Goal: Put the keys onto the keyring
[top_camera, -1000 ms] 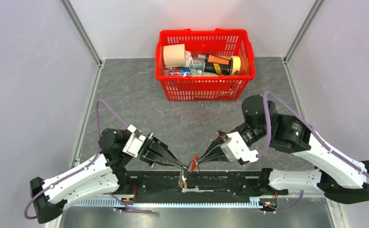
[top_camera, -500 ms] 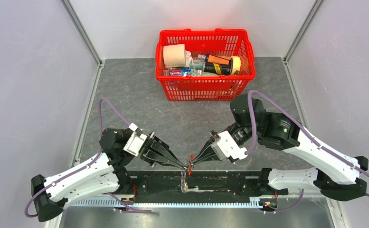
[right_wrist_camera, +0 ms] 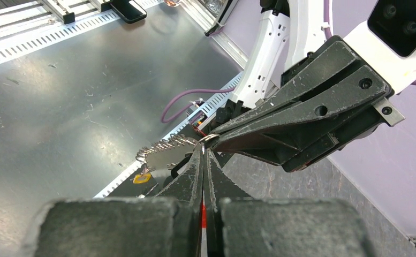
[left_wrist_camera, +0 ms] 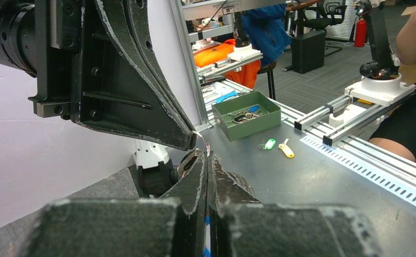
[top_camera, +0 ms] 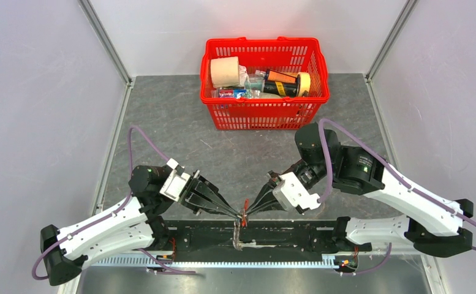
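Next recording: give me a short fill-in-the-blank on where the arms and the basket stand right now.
1. The left gripper and the right gripper both have their jaws ___.
2. Their tips meet over the table's ___ edge, by the arm bases.
3. The basket on the far side is ___ in colour.
4. The toilet roll lies at the basket's ___ end.
Missing words: shut; near; red; left.

No legible txt, labels on items in red basket (top_camera: 266,113) too small
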You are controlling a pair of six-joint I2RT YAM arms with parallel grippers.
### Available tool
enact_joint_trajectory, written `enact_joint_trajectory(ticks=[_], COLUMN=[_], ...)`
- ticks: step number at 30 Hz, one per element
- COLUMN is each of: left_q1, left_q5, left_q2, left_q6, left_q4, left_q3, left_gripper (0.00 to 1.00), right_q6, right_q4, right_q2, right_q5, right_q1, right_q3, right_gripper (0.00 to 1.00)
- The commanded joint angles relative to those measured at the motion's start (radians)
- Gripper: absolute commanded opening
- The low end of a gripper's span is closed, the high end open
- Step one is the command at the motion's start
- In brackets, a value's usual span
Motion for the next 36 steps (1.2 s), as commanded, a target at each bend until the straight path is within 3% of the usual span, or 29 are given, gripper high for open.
enact_joint_trajectory(ticks=[1,19,36], left_q1=[-0.007,-0.006,-0.011], left_q5=[0.001,0.004,0.018], left_q2=[-0.002,-0.005,0.005], left_q6=[-0.028,-0.020,-0.018], left_q4=[0.045,0.031,0.015], left_q3=[0.037,0.035,0.046], left_gripper=[0.02,0.02,0.02], right_q6=[-0.012,0.002,0.079], right_q4=[0.039,0.092,0.262], right_q2=[-0.002,0.017,-0.002], right_q5=[-0.011,0.022,0.082], right_q1=[0.013,0.036,0.053], right_q3=[0.001,0.003,-0.040], right_gripper=[0.00,0.00,0.00])
